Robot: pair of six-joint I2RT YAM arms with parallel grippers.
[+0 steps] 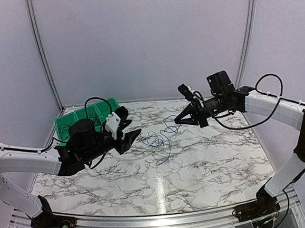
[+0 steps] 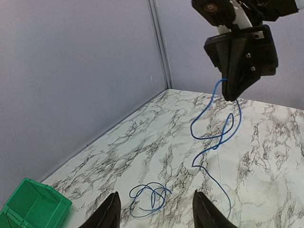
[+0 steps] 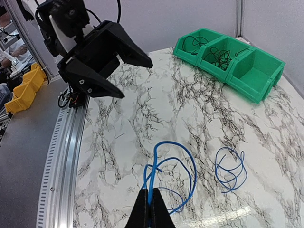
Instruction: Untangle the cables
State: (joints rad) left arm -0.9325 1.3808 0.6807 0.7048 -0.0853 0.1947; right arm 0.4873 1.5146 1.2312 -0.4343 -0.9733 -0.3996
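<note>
The right pincer (image 3: 149,205) is pinched tight on the long blue cable (image 3: 176,164). The cable starts right at its tips and hangs down in loose loops to the marble table (image 1: 209,162) below. The right pincer is up in the air and does not touch the table.

The small blue coil (image 2: 149,194) lies flat on the table, just under and in front of the left pincer (image 2: 156,213). It lies apart from the long blue cable. The left pincer is half open, with nothing between its fingers (image 2: 110,213). It hangs above the table and points toward the right pincer. The two pincers face each other with both cables between them, and nothing stands in the way.

Behind the left pincer, by the back wall, stand green bins (image 3: 251,85) joined in a row. Thin black wires (image 3: 216,56) lie in two of them. Yellow bins (image 3: 21,90) sit off the table, past its metal edge.
</note>
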